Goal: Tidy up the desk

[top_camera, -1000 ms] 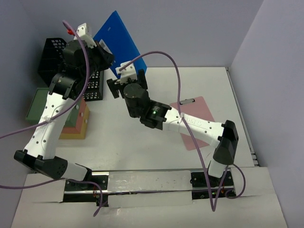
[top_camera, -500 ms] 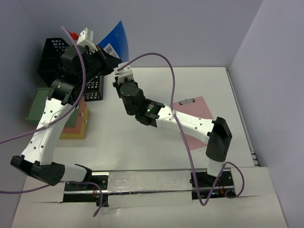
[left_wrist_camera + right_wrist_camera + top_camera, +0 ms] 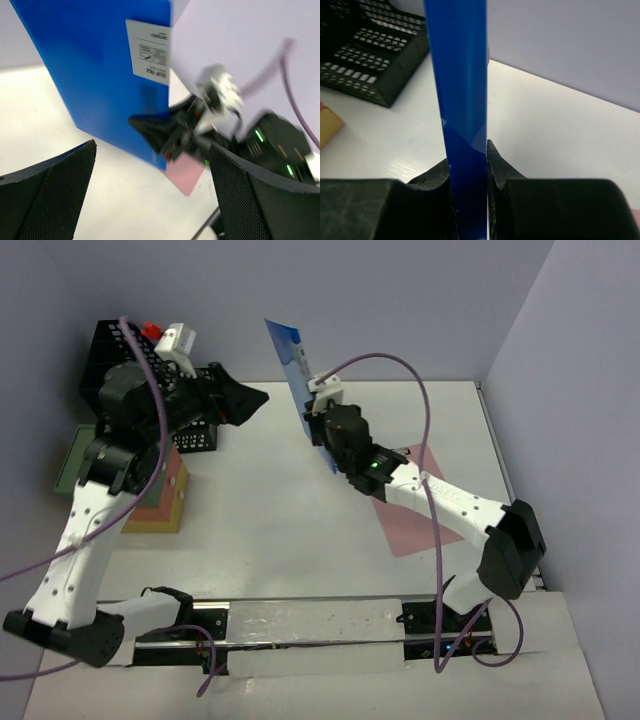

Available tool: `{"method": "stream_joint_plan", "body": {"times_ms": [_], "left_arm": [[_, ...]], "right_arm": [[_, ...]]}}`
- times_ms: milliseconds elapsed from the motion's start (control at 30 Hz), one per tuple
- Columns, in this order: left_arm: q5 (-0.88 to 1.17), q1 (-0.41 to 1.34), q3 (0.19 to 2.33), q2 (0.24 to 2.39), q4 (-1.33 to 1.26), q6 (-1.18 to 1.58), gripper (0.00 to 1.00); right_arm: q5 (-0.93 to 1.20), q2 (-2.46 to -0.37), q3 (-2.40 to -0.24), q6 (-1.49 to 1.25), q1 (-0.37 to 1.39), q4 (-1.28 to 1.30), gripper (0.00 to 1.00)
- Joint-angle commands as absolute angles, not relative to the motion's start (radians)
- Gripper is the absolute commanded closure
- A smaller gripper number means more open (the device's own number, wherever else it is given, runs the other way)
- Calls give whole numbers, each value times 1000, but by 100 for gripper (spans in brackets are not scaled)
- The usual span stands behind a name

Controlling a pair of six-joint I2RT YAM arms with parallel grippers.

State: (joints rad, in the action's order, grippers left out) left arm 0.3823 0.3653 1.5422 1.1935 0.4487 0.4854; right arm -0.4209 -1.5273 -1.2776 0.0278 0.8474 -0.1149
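A blue folder [image 3: 462, 90] of smooth, glossy plastic, bearing a white paper label [image 3: 150, 55], is pictured over the matt white desk [image 3: 560, 125]. The black mesh tray [image 3: 370, 45] at far left is finished matt; the fingers [image 3: 55, 195] of the left gripper [image 3: 151, 146] are faced in finely textured black.

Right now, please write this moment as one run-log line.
left tool open, empty | right tool shut on blue folder | folder upright over desk | pink clipboard flat on desk
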Motion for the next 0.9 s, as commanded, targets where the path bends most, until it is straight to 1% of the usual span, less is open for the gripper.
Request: {"method": "stream_joint_plan", "body": {"times_ms": [0,33,100,133,167,200,267,300,400,433,500,533,567,633,667,733,767,800,867], "left_arm": [[564,335,1480,1005,280,242,1],[589,332,1456,976,265,200,1],[666,324,1457,966,318,137,1],[727,314,1491,986,390,86,1],[811,295,1563,1031,530,-25,1],[835,285,1636,1075,606,-166,1],[857,256,1708,1119,811,-377,1],[845,249,1740,1136,854,-422,1],[778,233,1730,1121,791,-392,1],[768,228,1708,1102,712,-357,1],[739,224,1610,1037,612,-243,1],[726,224,1574,983,569,-208,1],[706,224,1540,941,543,-189,1],[620,224,1405,851,520,-175,1],[564,224,1364,784,521,-181,1],[531,224,1287,711,537,-228,1],[517,224,1237,670,539,-241,1],[500,224,1144,591,557,-267,1],[482,224,1022,533,579,-312,1]], "right_arm": [[-202,-1398,-1204,37,799,-210,100],[-164,-1383,-1184,46,789,-214,100],[-46,-1348,-1133,59,770,-247,100],[-4,-1331,-1112,75,766,-259,100],[42,-1305,-1085,102,763,-270,100],[118,-1280,-1075,125,757,-271,100],[221,-1250,-1050,147,744,-265,100],[248,-1234,-1044,143,736,-266,100],[320,-1235,-1067,84,695,-330,100],[351,-1252,-1091,73,683,-342,100],[444,-1340,-1185,65,670,-346,100],[474,-1376,-1268,63,670,-339,100],[505,-1413,-1335,48,669,-334,100],[574,-1556,-1465,18,669,-340,100],[600,-1600,-1520,8,669,-353,100],[648,-1733,-1673,-61,669,-395,100],[653,-1746,-1733,-79,669,-401,100],[665,-1864,-1834,-111,670,-407,100],[673,-2017,-2010,-187,673,-443,100]]}}
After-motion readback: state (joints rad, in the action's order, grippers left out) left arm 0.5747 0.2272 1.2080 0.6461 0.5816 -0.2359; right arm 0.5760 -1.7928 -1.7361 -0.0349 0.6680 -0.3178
